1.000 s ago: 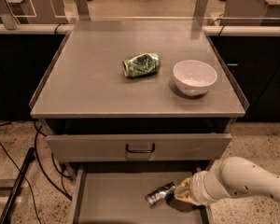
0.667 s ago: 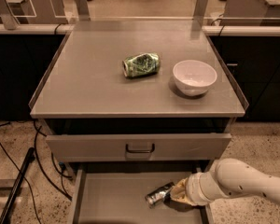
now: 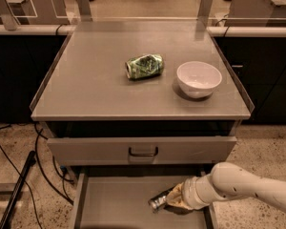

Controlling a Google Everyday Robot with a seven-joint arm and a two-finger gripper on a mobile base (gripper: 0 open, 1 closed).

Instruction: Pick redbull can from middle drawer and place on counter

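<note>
The redbull can (image 3: 158, 202) lies tilted in the open middle drawer (image 3: 119, 206), its shiny metal end pointing to the lower left. My gripper (image 3: 175, 198) is down inside the drawer at the can's right end and covers most of the can's body. The white arm (image 3: 243, 187) reaches in from the lower right. The counter (image 3: 86, 85) is the flat grey cabinet top above the drawers.
A crushed green can (image 3: 144, 66) lies on its side near the counter's middle. A white bowl (image 3: 199, 78) stands to its right. The closed upper drawer front with a dark handle (image 3: 143, 151) overhangs the open drawer. Black cables (image 3: 19, 175) run over the floor at the left.
The gripper and the arm have shifted slightly to the left in the drawer. The can's visible end has stayed in about the same place.
</note>
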